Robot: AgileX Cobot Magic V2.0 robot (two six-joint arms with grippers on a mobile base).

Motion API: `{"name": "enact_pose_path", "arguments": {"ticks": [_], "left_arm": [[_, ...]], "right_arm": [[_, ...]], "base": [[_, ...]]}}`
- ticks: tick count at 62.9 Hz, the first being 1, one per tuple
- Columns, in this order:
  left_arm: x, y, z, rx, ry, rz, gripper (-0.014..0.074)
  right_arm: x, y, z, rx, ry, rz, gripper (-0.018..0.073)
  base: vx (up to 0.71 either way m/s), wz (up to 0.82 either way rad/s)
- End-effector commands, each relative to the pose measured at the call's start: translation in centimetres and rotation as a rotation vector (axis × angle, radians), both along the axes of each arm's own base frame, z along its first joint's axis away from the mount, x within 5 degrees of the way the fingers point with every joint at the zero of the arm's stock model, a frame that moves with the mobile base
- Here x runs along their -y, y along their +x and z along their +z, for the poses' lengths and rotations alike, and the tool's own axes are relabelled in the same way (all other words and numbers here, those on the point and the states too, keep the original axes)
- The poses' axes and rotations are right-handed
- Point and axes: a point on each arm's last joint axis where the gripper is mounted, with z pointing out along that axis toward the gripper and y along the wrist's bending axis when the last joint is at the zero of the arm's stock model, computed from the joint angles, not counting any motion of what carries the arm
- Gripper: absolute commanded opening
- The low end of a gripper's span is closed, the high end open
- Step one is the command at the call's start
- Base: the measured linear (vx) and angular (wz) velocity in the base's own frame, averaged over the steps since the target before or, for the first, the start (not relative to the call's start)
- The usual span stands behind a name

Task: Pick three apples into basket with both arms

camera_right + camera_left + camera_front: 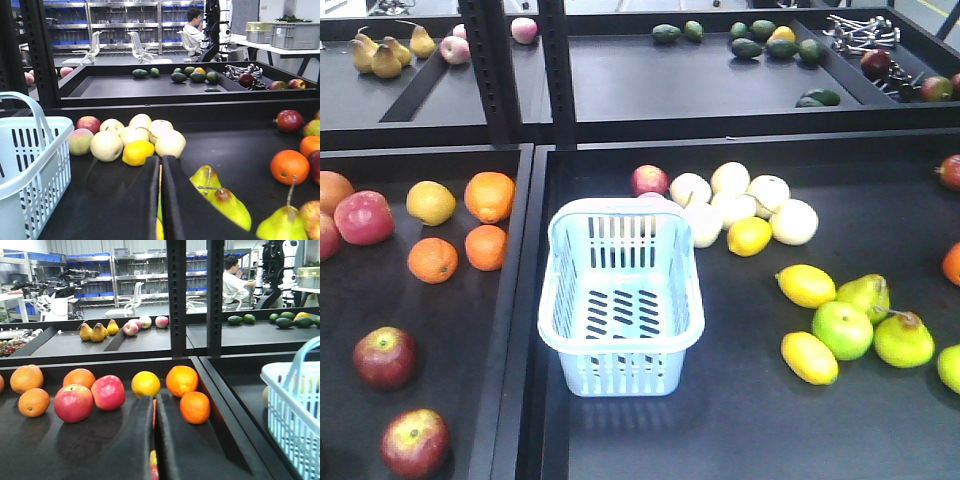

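Black trays (pixel 740 400), oranges (pixel 432 259) near apples (pixel 385 357); left fingers (pixel 125 445), right fingers (pixel 187 205) closed.

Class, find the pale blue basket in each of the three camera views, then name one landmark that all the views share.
Exterior front view: the basket stands at the centre.
Left wrist view: basket at the right edge, cut off.
Right wrist view: basket at the left edge, cut off.
Shared landmark: the black upright post.

- Basket (pixel 620 343): top open from above.
- Left of it: raised black divider (pixel 520 320) (apples (pixel 385 357) lie beyond).
- Behind it: pale fruits (pixel 735 200) crowd close.
- In front: bare tray floor (pixel 720 430).
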Motion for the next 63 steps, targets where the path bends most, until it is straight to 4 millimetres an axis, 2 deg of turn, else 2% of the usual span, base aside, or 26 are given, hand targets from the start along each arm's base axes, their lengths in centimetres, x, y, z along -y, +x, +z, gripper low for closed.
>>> {"name": "enact_pose_path", "arguments": {"ticks": [1,63], "left_arm": [[0.15,-0.10,0.42,0.077,-0.003,-0.016,-0.0006],[0.15,-0.10,0.42,0.077,-0.003,-0.016,-0.0006]], "right_arm": [[-0.14,-0.06,0.27,0.073,-0.015,0.013,-0.0004],[-0.14,-0.06,0.27,0.073,-0.015,0.013,-0.0004]], "base": [[0.08,0.11],[0.05,0.06]]}}
